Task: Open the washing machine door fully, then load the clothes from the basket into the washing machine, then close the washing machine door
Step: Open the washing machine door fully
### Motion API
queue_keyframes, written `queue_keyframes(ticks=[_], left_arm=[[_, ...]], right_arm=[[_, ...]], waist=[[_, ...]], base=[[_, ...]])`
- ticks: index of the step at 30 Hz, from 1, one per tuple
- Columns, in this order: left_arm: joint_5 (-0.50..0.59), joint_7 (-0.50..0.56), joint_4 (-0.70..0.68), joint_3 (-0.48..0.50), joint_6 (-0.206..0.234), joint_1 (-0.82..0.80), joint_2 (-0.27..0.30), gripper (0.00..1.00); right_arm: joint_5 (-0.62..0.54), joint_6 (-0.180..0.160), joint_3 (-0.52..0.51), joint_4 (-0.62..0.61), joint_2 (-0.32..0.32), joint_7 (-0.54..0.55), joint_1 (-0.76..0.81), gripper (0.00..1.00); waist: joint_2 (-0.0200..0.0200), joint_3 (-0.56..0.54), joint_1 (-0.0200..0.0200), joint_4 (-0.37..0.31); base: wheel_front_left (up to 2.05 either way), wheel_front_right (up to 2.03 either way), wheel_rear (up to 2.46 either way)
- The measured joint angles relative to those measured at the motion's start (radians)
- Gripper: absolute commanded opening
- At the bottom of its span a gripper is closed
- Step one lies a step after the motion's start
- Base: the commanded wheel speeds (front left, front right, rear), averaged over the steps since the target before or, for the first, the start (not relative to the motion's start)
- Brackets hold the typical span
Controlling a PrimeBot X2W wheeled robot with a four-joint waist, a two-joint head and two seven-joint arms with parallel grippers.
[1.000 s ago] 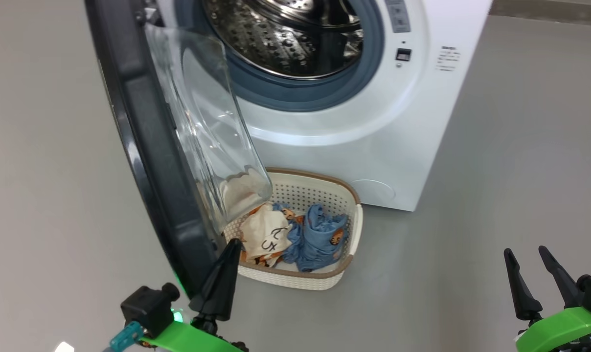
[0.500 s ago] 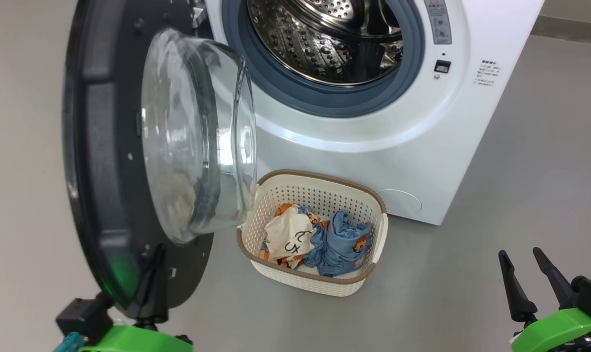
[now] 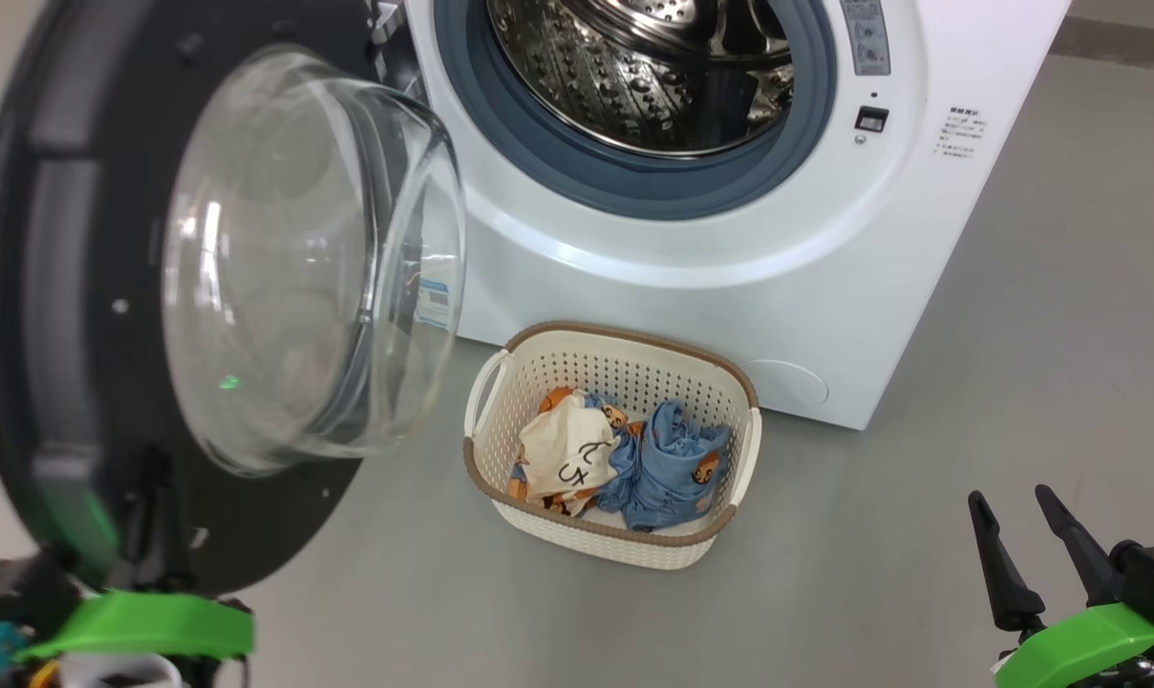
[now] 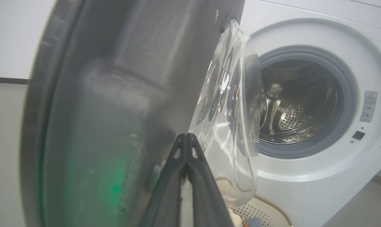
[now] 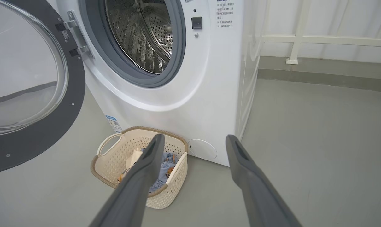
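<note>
Head view: the washing machine door stands wide open left of the washing machine, the left end effector closed, fingertips together by its dark inner face, the right end effector open over the floor, the clothes in the basket before the machine.

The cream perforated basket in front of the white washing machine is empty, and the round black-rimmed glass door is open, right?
Not empty: the head view shows the cream perforated basket holding light blue and cream garments. The black-rimmed glass door is open.
</note>
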Motion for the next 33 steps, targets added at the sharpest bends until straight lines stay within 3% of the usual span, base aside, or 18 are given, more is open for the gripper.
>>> queue_keyframes(ticks=[11,20,33], left_arm=[[0.058,0.0,0.076,0.189,-0.015,-0.134,0.028,0.0],[0.104,0.0,0.17,0.335,-0.028,-0.261,0.083,0.0],[0.167,-0.001,0.343,0.46,-0.04,-0.444,0.161,0.0]], right_arm=[[0.0,0.0,0.0,-0.012,-0.026,0.0,-0.004,1.0],[0.0,0.0,0.006,-0.021,-0.052,0.0,-0.059,1.0],[-0.017,0.0,0.014,-0.023,-0.064,0.0,-0.126,1.0]], waist=[[0.0,0.067,0.0,-0.014],[0.0,0.142,0.0,-0.028],[0.0,0.233,0.0,-0.038]], base=[[0.0,0.0,0.0],[0.0,0.0,0.0],[0.0,0.0,0.0]])
